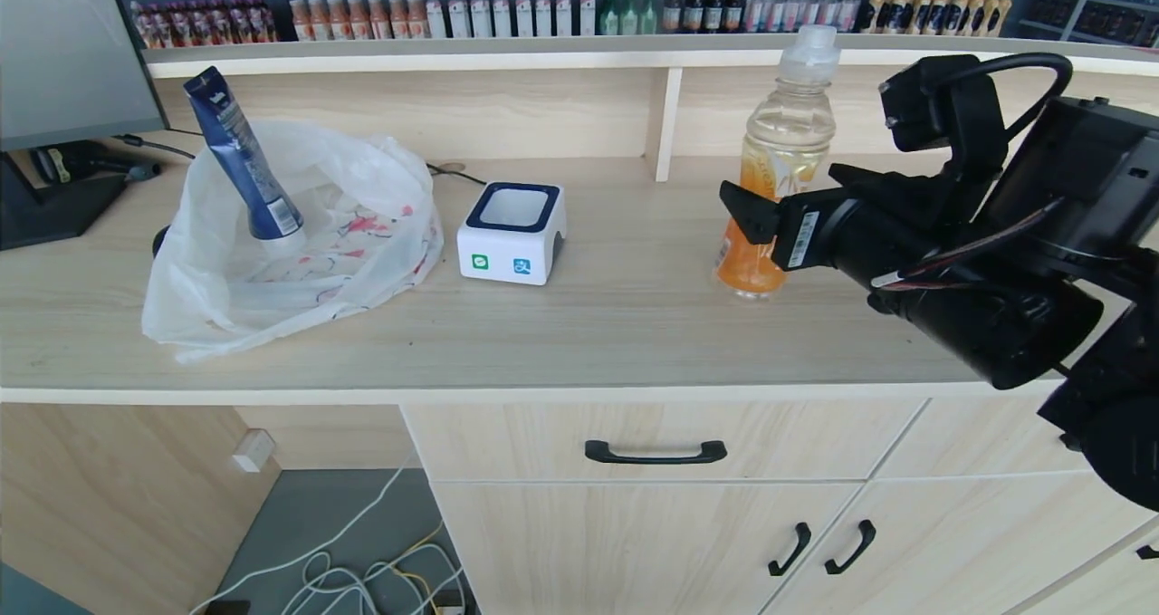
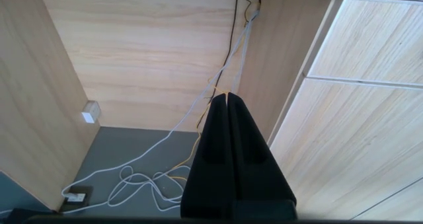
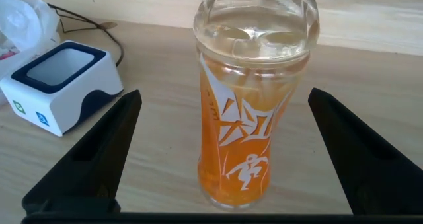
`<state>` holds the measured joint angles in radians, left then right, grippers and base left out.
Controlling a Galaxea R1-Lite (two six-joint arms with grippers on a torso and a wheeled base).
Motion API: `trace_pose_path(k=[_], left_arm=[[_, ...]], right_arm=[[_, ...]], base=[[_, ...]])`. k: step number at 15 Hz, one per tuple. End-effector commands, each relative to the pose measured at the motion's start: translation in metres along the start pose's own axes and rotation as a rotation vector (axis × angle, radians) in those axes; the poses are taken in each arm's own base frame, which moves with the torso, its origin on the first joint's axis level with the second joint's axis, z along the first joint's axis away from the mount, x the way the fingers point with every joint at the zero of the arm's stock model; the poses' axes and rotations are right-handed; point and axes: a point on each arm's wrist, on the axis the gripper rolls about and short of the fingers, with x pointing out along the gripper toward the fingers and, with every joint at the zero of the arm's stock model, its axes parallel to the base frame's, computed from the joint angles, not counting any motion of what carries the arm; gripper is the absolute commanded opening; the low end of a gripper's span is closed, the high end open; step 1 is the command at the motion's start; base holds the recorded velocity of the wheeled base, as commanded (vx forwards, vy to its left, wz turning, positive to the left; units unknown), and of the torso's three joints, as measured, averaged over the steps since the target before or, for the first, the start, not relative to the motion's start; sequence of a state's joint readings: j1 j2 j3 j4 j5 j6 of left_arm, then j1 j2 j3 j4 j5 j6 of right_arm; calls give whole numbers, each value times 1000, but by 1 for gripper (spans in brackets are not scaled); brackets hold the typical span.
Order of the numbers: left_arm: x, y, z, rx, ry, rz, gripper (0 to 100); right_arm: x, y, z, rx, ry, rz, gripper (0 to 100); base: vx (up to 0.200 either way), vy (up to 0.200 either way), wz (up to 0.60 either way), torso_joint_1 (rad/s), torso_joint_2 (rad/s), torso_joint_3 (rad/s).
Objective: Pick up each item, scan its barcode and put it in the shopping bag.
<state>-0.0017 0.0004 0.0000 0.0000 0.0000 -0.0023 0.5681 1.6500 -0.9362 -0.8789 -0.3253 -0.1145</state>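
One item outside shopping bag (image 1: 362,225): orange drink bottle (image 1: 786,135), upright on counter (image 1: 589,325), right of scanner (image 1: 512,230). Right gripper (image 1: 788,203) spread wide, flanking bottle without contact, apparently aligned for grasp. Tube (image 1: 240,153) already bagged. Left gripper (image 2: 228,118) pressed closed, parked below counter.

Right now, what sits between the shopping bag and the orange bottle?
The white scanner box, close to the shopping bag; then bare counter up to the orange bottle, per the head view.
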Motion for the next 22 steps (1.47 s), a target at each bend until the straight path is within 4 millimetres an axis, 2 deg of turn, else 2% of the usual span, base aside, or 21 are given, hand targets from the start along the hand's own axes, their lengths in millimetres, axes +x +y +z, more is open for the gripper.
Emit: trace_pose_path(k=[1,11,16,22], left_arm=[[0,0,0,-1,0,0,0],[0,0,0,-1,0,0,0],[0,0,0,-1,0,0,0],[0,0,0,1,0,0,0]], right_arm=[[11,5,-16,0,29,-5,100],[42,10,-37,3,26,-27,100],[65,5,-31,14,-21,-54,100],[68,1,-29,14,-28,-67,100]], base=[[0,0,0,0,0,0],[0,0,0,0,0,0],[0,0,0,0,0,0],[0,0,0,0,0,0]])
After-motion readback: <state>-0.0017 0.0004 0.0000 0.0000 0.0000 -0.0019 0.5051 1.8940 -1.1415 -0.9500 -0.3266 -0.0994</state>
